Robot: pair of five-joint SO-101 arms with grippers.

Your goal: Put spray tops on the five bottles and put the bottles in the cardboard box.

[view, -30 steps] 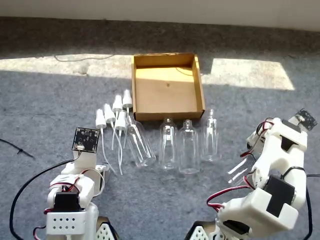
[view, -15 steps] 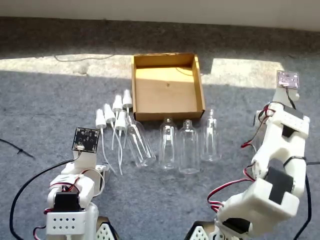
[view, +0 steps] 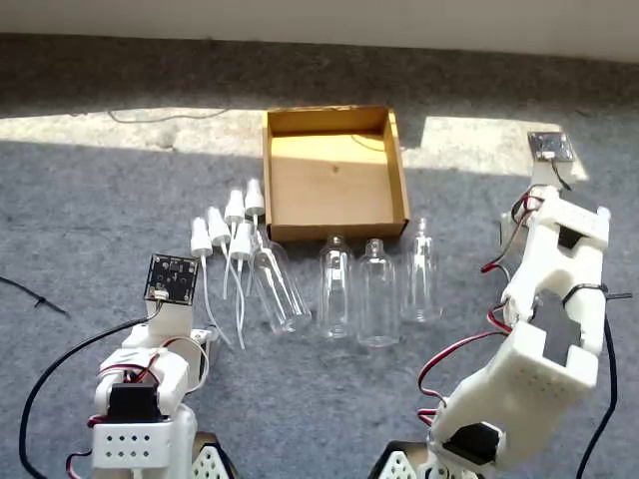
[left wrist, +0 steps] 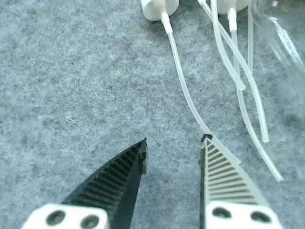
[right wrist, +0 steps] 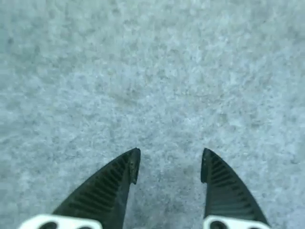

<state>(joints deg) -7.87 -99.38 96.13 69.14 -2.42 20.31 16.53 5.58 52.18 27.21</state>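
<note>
Several clear bottles (view: 376,291) lie in a row on the grey carpet just in front of the cardboard box (view: 334,170), the leftmost bottle (view: 278,284) tilted. Several white spray tops (view: 235,225) with long thin tubes lie to the bottles' left. My left gripper (left wrist: 174,145) is open low over the carpet, and one spray top's tube (left wrist: 188,100) ends right at its light finger (left wrist: 221,164). A bottle's edge (left wrist: 281,28) lies beside the tubes. My right gripper (right wrist: 170,155) is open over bare carpet, holding nothing. The right arm (view: 549,299) stands stretched out to the right of the bottles.
The left arm (view: 150,379) sits near the front left, its wrist board (view: 172,279) close to the spray tops. A black cable (view: 30,294) lies at the far left. Sunlit patches cross the carpet beside the box.
The right arm has swung up and away from the front, its wrist end moving toward the far side of the carpet. The left arm has stayed still.
</note>
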